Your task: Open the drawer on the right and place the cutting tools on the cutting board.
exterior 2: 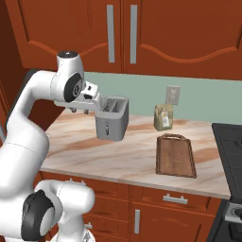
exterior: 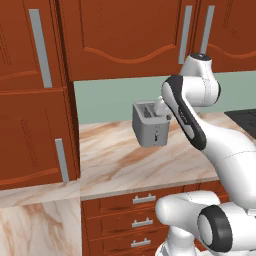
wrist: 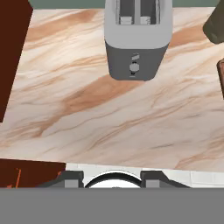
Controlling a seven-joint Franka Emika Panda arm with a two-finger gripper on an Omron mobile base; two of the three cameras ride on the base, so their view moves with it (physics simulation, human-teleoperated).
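Cutting board (exterior 2: pixel 176 156): dark brown, rectangular, raised rim, small handle loop at its far end; you will find it lying flat on the marble-patterned worktop (exterior 2: pixel 127 158), to the right of the grey toaster (exterior 2: pixel 112 118) and well apart from it, with its near end close to the worktop's front edge. Just behind the board's handle stands a small olive-coloured bag (exterior 2: pixel 163 117), upright against the pale green wall, below a wall socket plate (exterior 2: pixel 173 95). Toaster: two slots on top, lever and dial on the face turned toward you; in the hand view it sits at the top centre (wrist: pixel 135 39), with bare worktop below it. Drawer fronts (exterior: pixel 143 222): three narrow ones with short silver bar pulls, stacked under the worktop, all flush and closed. Gripper (wrist: pixel 113 178): its dark fingertips show at the bottom of the hand view, hanging above the worktop's front edge and touching nothing; from the wide gap between them you can tell that the jaws stand spread. Arm: you see it bent high over the worktop, its wrist near the toaster. Upper cabinets (exterior 2: pixel 142 33): reddish-brown, long silver handles, doors closed.
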